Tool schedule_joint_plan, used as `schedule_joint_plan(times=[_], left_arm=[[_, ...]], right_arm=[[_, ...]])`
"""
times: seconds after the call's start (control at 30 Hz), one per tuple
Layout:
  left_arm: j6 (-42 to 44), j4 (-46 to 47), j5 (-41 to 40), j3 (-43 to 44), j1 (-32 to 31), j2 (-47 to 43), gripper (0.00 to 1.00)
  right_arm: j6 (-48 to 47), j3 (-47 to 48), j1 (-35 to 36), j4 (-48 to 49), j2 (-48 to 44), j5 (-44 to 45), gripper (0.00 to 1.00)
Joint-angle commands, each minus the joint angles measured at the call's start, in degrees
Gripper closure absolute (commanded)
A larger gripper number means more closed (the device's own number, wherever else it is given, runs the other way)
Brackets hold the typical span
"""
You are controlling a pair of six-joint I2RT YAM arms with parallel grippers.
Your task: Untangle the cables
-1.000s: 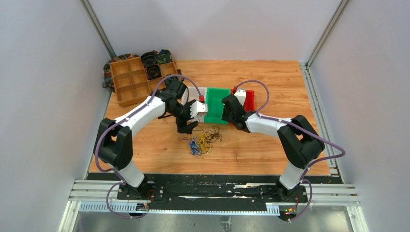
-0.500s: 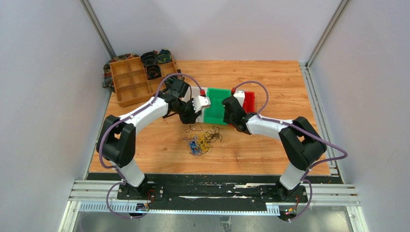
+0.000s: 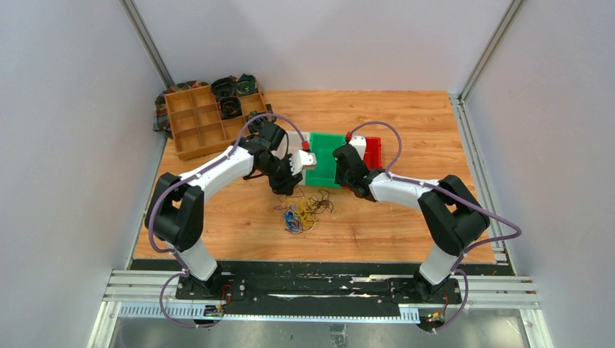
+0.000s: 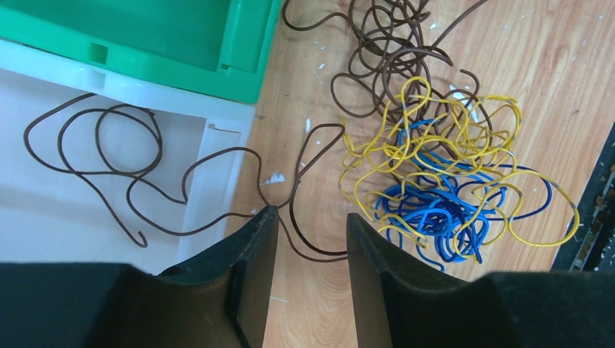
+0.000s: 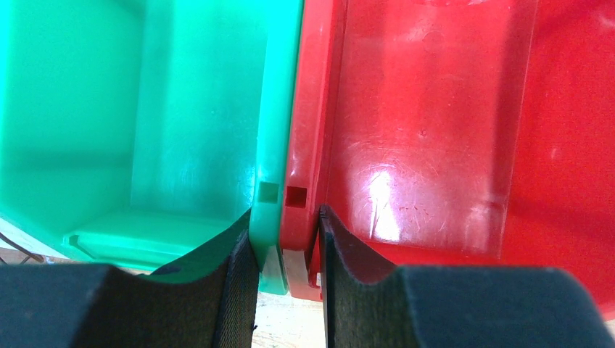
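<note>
The cables point(image 3: 304, 212) lie on the table in front of the bins. In the left wrist view they show as a yellow and blue tangle point(image 4: 442, 185) with dark brown loops point(image 4: 388, 61) above it. One dark brown cable point(image 4: 323, 257) runs from inside the white bin point(image 4: 43, 217) over its rim onto the wood, curving just beyond the fingertips. My left gripper point(image 4: 310, 225) is open and empty above it; it also shows in the top view point(image 3: 286, 185). My right gripper point(image 5: 285, 235) is shut on the touching walls of the green bin point(image 5: 196, 109) and red bin point(image 5: 435, 130).
The green bin point(image 3: 326, 156) and red bin point(image 3: 373, 151) stand side by side mid-table. A wooden divided tray point(image 3: 199, 123) with dark coiled bundles stands at the back left. A black strip point(image 4: 598, 210) borders the table at the right of the left wrist view.
My left gripper moved only slightly. A dark cable now trails from the white bin. The right arm has barely moved.
</note>
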Motion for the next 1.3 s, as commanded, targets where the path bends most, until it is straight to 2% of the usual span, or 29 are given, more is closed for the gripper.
schedule_joint_plan(times=[0.0,0.13,0.27,0.37,0.63,0.73,0.77,0.8,0.87,0.9,0.97,1.07,1.2,1.27], left_arm=[[1.1,-1.4,1.1,0.9,-0.3,-0.3,0.55],[-2.5,3.4,-2.9,-0.1,-0.3,0.0,0.64],[-2.7,5.8,-3.5,-1.1,-0.7,-0.4,0.7],[-2.5,5.0,-5.0,1.1,-1.7,0.3,0.78],[1.5,-0.7,-2.9,4.4,-1.7,-1.5,0.97],[1.8,-1.1,-4.9,5.3,-1.6,-2.7,0.99],[2.5,-3.2,-3.8,6.1,-1.5,-2.8,0.98],[2.7,-4.5,-2.8,6.8,-1.4,-2.8,0.92],[2.4,-7.7,-0.4,7.3,-1.4,-2.8,0.64],[2.2,-8.6,0.7,7.1,-1.5,-2.5,0.54],[1.0,-8.7,0.8,6.2,-1.5,-1.9,0.46],[-2.9,-5.7,-2.3,4.6,-1.5,0.0,0.43],[-6.3,1.4,-8.3,1.8,-1.6,0.8,0.52],[-6.6,3.1,-8.2,1.4,-1.6,0.8,0.55]], right_arm=[[0.5,0.3,0.9,1.2,-1.3,-3.0,0.75],[0.5,0.2,1.1,1.3,-1.4,-3.5,0.77],[0.5,-0.1,1.3,1.9,-1.5,-3.7,0.8],[0.7,0.0,1.4,2.1,-1.3,-4.1,0.83],[0.8,0.1,1.5,1.8,-1.8,-3.5,0.88],[0.7,0.1,1.4,1.7,-2.1,-3.5,0.89],[0.7,0.1,1.5,1.6,-2.0,-3.4,0.86],[0.7,0.1,1.5,1.5,-2.1,-3.3,0.84],[0.7,0.0,1.5,1.3,-2.3,-3.2,0.78],[0.8,-0.1,1.5,1.4,-2.5,-3.0,0.77],[0.8,-0.5,1.5,1.8,-2.7,-3.0,0.77],[1.0,-1.1,1.5,2.2,-2.8,-3.0,0.77],[1.2,-1.6,1.5,2.6,-2.9,-3.5,0.79],[1.1,-1.7,1.7,2.6,-2.9,-3.4,0.8]])
